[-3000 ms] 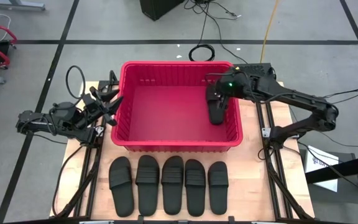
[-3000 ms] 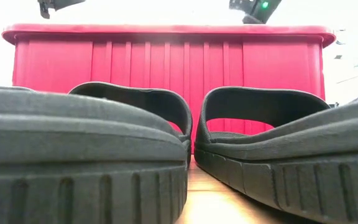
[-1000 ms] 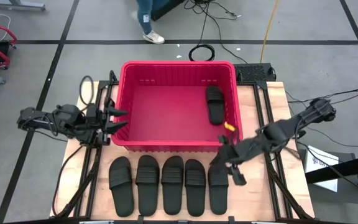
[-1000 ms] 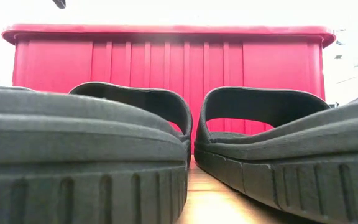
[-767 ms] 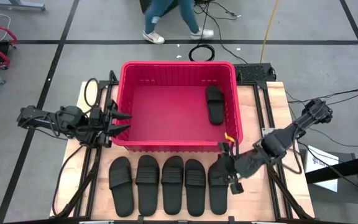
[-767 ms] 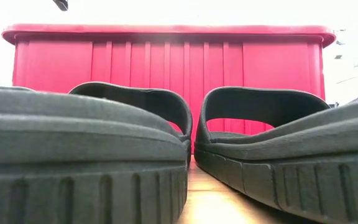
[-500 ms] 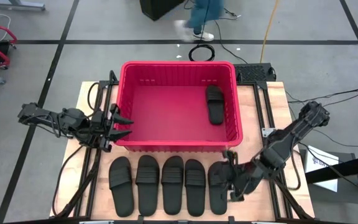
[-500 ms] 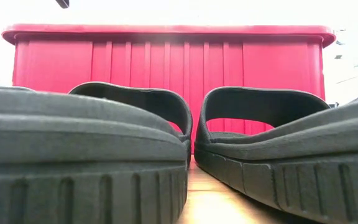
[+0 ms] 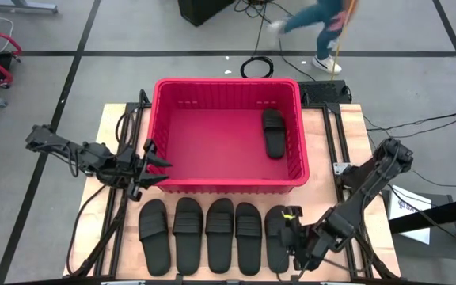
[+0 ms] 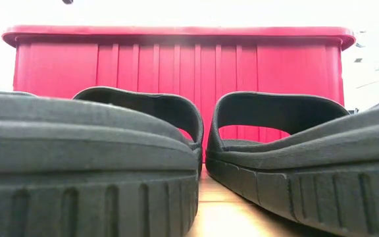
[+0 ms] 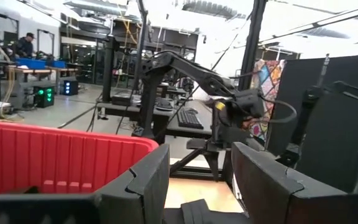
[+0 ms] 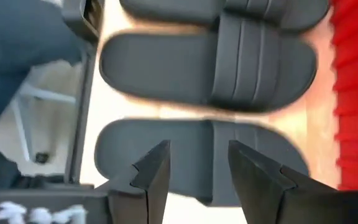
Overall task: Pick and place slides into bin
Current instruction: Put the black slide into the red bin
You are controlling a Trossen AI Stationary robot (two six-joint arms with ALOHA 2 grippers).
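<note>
The right gripper (image 9: 294, 241) is held over the rightmost sandal (image 9: 277, 237) of the row of five on the table (image 9: 323, 150), its fingers (image 12: 151, 174) spread apart with nothing between them. A sixth sandal (image 9: 273, 132) lies beyond it, inside the red bin (image 9: 165, 99). The left gripper (image 9: 155, 170), fingers (image 11: 143, 180) likewise apart and empty, is kept beside the bin's near left corner.

Two dark, jointed robot arms were visible from above. The left gripper (image 9: 160, 169) had two pointed black fingers, with looping black cables along its arm. The right gripper (image 9: 296, 252) carried a small yellow-green marking on its wrist. Up close, its fingers (image 12: 151, 176) were matte black, angular and blocky.
</note>
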